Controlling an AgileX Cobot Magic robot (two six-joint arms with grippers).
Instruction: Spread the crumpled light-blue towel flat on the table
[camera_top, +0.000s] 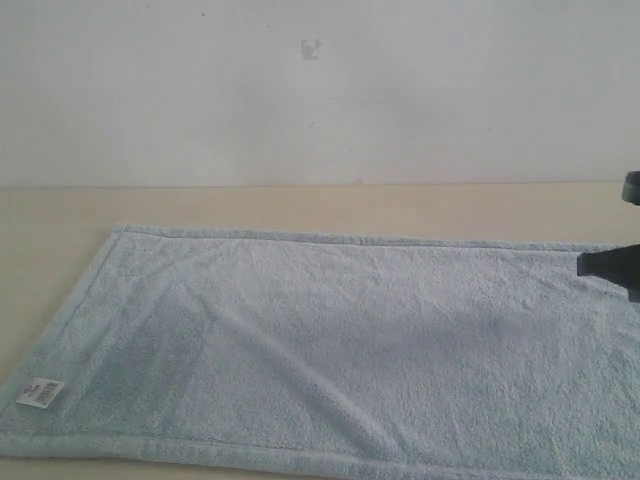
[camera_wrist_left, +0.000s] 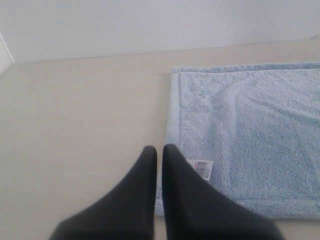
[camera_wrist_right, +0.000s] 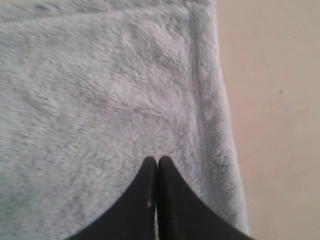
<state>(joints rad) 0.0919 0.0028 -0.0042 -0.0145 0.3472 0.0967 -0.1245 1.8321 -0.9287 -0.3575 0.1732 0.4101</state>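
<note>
The light-blue towel (camera_top: 330, 340) lies spread out on the beige table (camera_top: 300, 205), with one soft diagonal crease across it. Its white label (camera_top: 41, 392) sits at the near left corner. In the left wrist view, my left gripper (camera_wrist_left: 160, 150) hovers over that corner of the towel (camera_wrist_left: 250, 130), beside the label (camera_wrist_left: 202, 168); its fingers are together with nothing between them. My right gripper (camera_wrist_right: 158, 161) is shut and empty above the towel (camera_wrist_right: 100, 90) near its hemmed right edge. In the exterior view it shows as a dark tip (camera_top: 600, 263) at the far right.
A plain white wall (camera_top: 320, 90) rises behind the table. Bare table (camera_wrist_left: 75, 125) lies to the left of the towel, and a strip of bare table (camera_wrist_right: 275, 100) lies beyond its right hem.
</note>
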